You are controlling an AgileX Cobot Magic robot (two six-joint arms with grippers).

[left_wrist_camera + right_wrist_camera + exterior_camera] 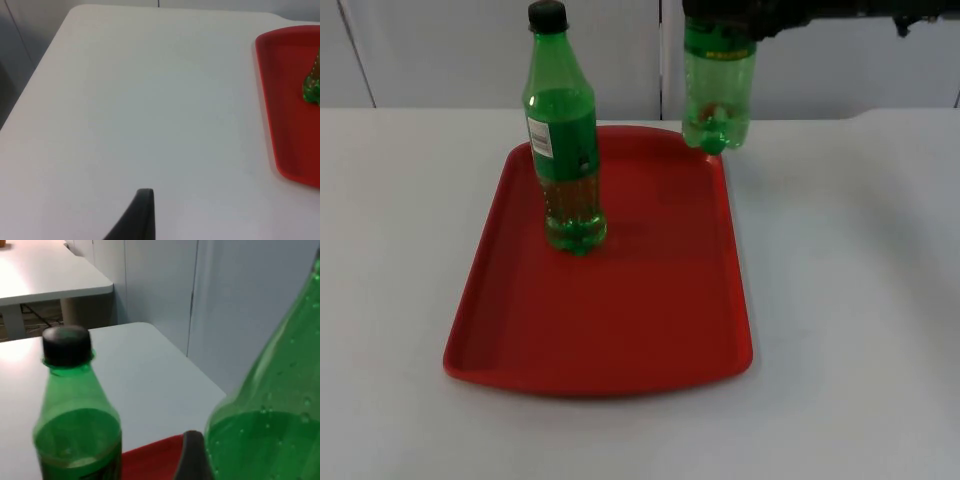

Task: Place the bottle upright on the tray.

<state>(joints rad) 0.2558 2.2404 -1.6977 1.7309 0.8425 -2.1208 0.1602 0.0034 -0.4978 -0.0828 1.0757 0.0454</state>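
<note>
Right gripper (720, 25) clamps second bottle (718, 95) upright over tray (600, 330) far corner, for setting beside standing bottle (563, 150). Left gripper (142, 215) waits, fingers unclear.

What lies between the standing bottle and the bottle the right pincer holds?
Top view: only bare red tray floor separates the standing bottle from the held bottle.

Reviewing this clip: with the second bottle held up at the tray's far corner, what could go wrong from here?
The held bottle hangs over the red tray's far right rim; lowered there, its base could catch the rim and tip. It carries liquid, so it may sway in the right gripper. Moving inward, it could knock over the standing bottle. The left gripper waits aside.
</note>
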